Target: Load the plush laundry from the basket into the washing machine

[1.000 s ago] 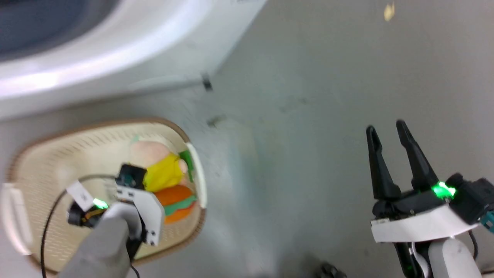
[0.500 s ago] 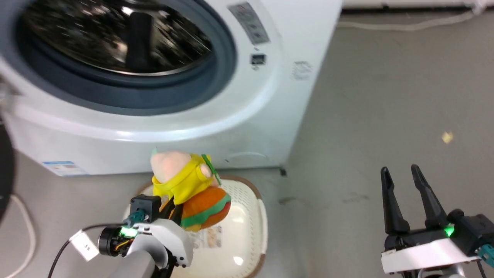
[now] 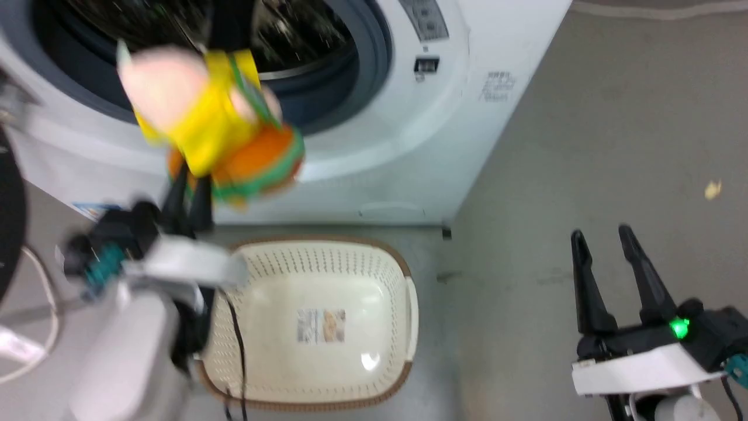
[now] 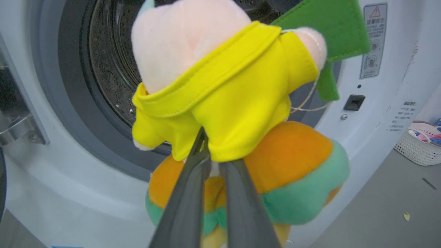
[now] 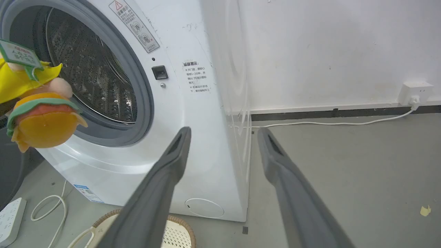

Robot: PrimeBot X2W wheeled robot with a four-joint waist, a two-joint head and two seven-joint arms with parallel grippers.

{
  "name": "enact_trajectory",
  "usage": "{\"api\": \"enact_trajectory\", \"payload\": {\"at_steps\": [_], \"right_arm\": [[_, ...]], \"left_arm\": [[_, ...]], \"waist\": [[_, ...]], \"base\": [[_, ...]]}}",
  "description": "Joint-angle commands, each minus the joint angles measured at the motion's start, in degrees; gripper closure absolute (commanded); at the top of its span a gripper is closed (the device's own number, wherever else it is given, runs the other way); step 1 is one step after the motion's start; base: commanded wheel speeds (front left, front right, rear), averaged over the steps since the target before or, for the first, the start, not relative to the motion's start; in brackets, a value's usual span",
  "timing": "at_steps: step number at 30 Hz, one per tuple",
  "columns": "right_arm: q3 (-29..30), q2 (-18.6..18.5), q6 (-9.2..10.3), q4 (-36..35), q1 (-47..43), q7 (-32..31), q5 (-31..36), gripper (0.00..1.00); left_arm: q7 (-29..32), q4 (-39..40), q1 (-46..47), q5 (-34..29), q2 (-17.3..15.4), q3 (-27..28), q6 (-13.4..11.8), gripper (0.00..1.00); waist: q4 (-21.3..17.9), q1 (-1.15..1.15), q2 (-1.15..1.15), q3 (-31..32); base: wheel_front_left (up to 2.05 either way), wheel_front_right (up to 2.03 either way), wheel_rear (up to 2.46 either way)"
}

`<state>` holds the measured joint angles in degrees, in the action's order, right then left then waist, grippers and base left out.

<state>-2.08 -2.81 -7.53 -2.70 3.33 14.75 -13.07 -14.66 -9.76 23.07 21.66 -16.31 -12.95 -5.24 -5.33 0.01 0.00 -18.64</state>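
Note:
My left gripper (image 3: 190, 175) is shut on the plush laundry (image 3: 216, 126), a yellow and peach-pink toy on top of an orange burger plush with green trim. It hangs in the air just in front of the washing machine (image 3: 409, 134), level with the lower edge of the open drum (image 4: 113, 69). In the left wrist view the plush laundry (image 4: 241, 113) sits at the fingertips (image 4: 203, 144). The right wrist view catches the plush laundry (image 5: 38, 113) at far left. The cream basket (image 3: 280, 327) stands on the floor below, holding only its paper label (image 3: 320, 325). My right gripper (image 3: 602, 240) is open over the floor.
The black-rimmed door (image 3: 9, 234) hangs open at the far left. A white cable (image 3: 35, 327) and a power strip (image 5: 10, 217) lie on the floor left of the basket. A wall socket (image 5: 415, 91) with a cord sits at the back right. Grey floor spreads to the right.
My left gripper has lifted the plush laundry from above the basket up to the drum opening. The head camera has tilted, shifting the whole view. The right gripper stays open.

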Motion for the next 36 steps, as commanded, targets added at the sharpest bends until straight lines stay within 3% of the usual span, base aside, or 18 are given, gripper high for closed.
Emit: {"api": "enact_trajectory", "payload": {"at_steps": [1, 9, 18, 26, 34, 35, 36], "right_arm": [[-0.29, -0.07, 0.04, -0.44, 1.23, 0.25, 0.22, 0.0], [-2.1, -0.07, 0.04, -1.47, 6.28, 0.25, -1.71, 0.0], [-2.88, -0.07, 0.04, -1.09, 9.89, 0.25, -4.66, 0.0], [-4.56, -0.07, 0.04, -0.9, 12.29, 0.25, -6.84, 0.0], [-4.46, -0.07, 0.04, -0.6, 12.91, 0.25, -7.33, 0.0], [-4.44, -0.07, 0.04, -0.49, 13.01, 0.25, -7.22, 0.0], [-4.45, -0.07, 0.04, -0.41, 13.1, 0.25, -7.05, 0.0]], "left_arm": [[0.15, 0.12, 3.56, -0.67, -0.94, 0.42, 0.41, 1.0], [10.02, -6.75, 23.82, -1.96, -8.64, 1.97, 3.57, 1.0], [17.49, -21.46, 46.04, -5.54, -15.98, 0.53, 7.99, 1.0], [21.96, -33.6, 58.03, -8.03, -17.36, -2.65, 9.9, 1.0], [21.47, -41.1, 62.91, -9.33, -16.1, -5.86, 11.09, 1.0], [21.01, -41.88, 63.02, -9.3, -15.84, -6.04, 11.13, 0.94], [20.44, -42.59, 62.98, -9.32, -15.53, -6.3, 11.18, 0.41]], "waist": [[-1.61, -0.01, 0.0, -5.79], [-5.94, -0.01, 0.0, -16.38], [-10.31, -0.01, 0.0, -24.27], [-12.91, -0.01, 0.0, -27.99], [-12.8, -0.01, 0.0, -28.76], [-12.63, -0.01, 0.0, -28.46], [-12.42, -0.01, 0.0, -28.03]], "base": [[0.0, 0.0, 0.0], [0.0, 0.0, 0.0], [0.0, 0.0, 0.0], [0.0, 0.0, 0.0], [0.0, 0.0, 0.0], [0.0, 0.0, 0.0], [0.0, 0.0, 0.0]]}}
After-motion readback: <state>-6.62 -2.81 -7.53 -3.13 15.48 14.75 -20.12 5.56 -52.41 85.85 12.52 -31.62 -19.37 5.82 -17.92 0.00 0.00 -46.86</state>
